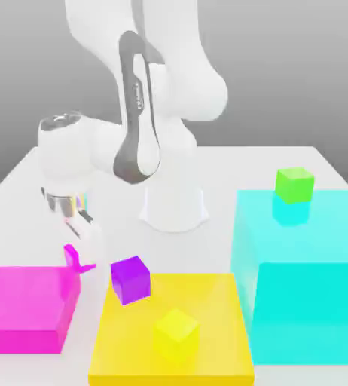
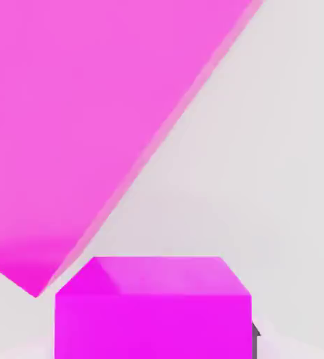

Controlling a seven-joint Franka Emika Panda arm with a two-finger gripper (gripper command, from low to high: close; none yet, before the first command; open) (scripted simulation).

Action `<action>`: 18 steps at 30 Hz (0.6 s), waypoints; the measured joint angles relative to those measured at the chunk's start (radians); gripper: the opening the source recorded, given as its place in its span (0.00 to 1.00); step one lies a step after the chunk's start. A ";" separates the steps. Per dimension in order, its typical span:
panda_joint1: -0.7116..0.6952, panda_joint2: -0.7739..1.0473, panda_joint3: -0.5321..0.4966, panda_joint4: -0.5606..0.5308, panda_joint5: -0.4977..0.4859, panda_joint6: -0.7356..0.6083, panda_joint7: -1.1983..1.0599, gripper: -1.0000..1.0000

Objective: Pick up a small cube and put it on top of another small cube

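Fingers of the gripper [image 1: 81, 252] looked closed on the small magenta cube [image 1: 73, 257], held just above the table [image 1: 26, 177] beside the large flat magenta block [image 1: 26, 305]. The purple cube [image 1: 130, 280] sat near, at the yellow block's [image 1: 207, 301] corner. Judging by the smooth, hard-edged faces, the cube could slip, or a skewed release could tip it off its small top.

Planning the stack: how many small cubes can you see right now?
4: magenta small cube at the tool, purple cube and yellow cube on the yellow block, green cube on the cyan block.
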 joint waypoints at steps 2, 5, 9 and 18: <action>0.019 -0.063 0.006 0.002 0.018 -0.065 -0.006 0.00; 0.079 -0.129 0.052 0.052 0.044 -0.182 0.017 0.00; 0.167 -0.210 0.124 0.134 0.082 -0.344 0.055 0.00; 0.280 -0.206 0.235 0.224 0.125 -0.429 0.116 0.00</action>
